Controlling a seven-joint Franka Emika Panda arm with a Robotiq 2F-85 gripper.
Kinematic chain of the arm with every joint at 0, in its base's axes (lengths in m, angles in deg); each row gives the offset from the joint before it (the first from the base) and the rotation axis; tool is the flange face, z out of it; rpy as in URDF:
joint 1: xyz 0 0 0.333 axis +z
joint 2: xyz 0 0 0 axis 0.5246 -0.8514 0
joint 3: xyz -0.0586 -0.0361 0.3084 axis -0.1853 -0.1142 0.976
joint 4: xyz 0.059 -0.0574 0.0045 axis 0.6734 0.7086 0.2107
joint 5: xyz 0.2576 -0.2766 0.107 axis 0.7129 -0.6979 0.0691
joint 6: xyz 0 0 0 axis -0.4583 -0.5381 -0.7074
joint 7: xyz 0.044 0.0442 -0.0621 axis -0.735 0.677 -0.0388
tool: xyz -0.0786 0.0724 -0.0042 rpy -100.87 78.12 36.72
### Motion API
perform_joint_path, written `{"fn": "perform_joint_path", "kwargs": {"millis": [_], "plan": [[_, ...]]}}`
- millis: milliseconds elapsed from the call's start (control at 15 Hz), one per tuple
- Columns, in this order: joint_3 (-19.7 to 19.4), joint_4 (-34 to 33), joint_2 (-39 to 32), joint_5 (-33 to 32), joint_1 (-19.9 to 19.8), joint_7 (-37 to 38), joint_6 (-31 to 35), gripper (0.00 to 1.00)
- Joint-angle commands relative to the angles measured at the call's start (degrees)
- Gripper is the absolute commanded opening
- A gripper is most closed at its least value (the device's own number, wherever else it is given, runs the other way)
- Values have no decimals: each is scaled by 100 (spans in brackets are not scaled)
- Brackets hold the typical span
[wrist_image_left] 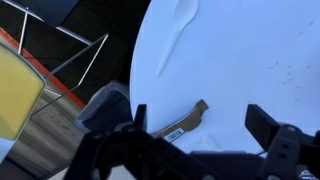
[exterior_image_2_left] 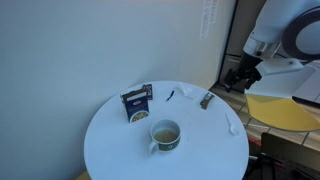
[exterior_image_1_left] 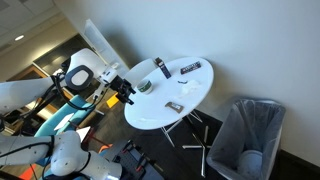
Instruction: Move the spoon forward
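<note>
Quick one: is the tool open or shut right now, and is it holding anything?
The tool is open, spread wide, holding nothing.

A: The table (exterior_image_2_left: 105,145) reads plain white, and the spoon (wrist_image_left: 172,45) is white too, nearly lost against it.

B: The packet (exterior_image_2_left: 137,103) stands out: dark blue with white print. The mug (exterior_image_2_left: 165,135) is pale, with a tan fill.

A: In the wrist view, the bar (wrist_image_left: 187,120) shows a brown wrapper with a lighter label.

B: The gripper (wrist_image_left: 200,118) is black all over. The arm (exterior_image_2_left: 290,30) is white with dark joints.

A: Off the table there's a yellow chair (wrist_image_left: 14,95) and an orange-red strip (wrist_image_left: 50,80) on the brownish floor (wrist_image_left: 60,125).

B: And the bin (exterior_image_1_left: 250,135) is grey, its liner pale and see-through.
</note>
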Motion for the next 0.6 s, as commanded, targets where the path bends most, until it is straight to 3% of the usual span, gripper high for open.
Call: {"fn": "perform_joint_path", "kwargs": {"millis": [0, 533], "plan": [[7, -559, -165, 67, 64, -563, -813, 100], [21, -509, -202, 52, 91, -659, -797, 100]]}}
